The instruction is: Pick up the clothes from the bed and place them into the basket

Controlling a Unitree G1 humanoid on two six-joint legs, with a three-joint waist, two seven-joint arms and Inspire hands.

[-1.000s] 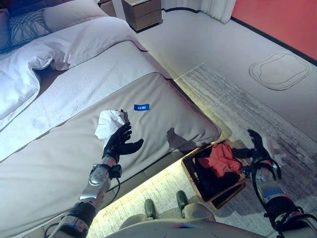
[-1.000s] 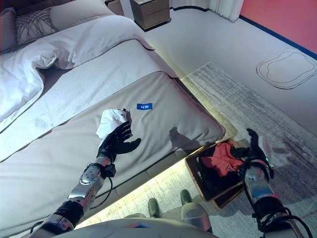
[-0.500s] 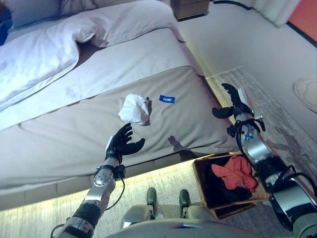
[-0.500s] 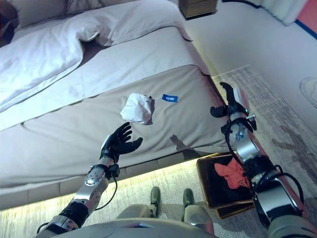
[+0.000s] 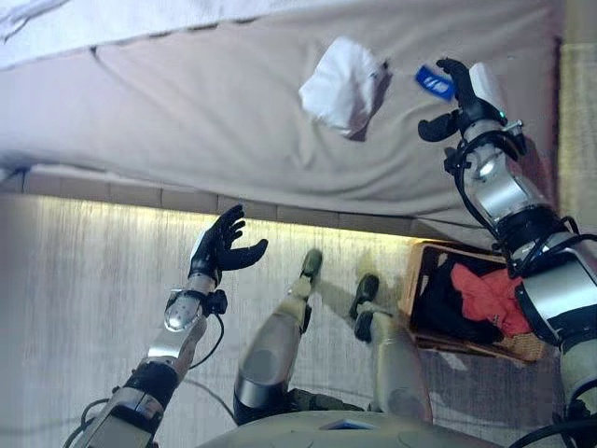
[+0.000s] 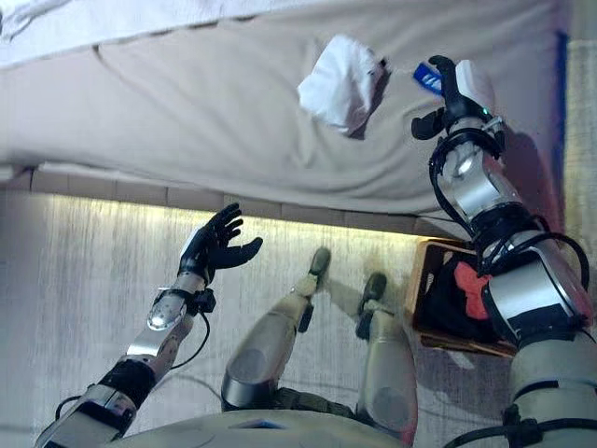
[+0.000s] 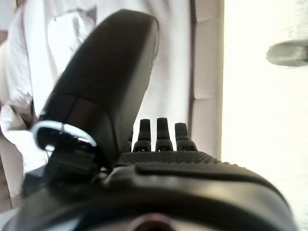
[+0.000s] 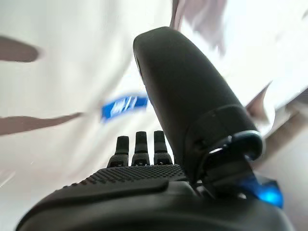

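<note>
White crumpled cloth [image 5: 343,86] lies on the bed [image 5: 187,103] beside a blue label [image 5: 434,81], print unreadable; the empty right hand [image 5: 457,103], fingers spread, hovers over that label. Left hand [image 6: 213,245] hangs wide open above the floor. Red and black clothes [image 6: 471,285] lie in the basket [image 6: 422,313].

Right wrist view: blue label [image 8: 124,107], writing blurred.

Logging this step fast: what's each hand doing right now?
Left hand: open, holding nothing, over the floor.
Right hand: open, holding nothing, above the bed beside the white garment.
</note>
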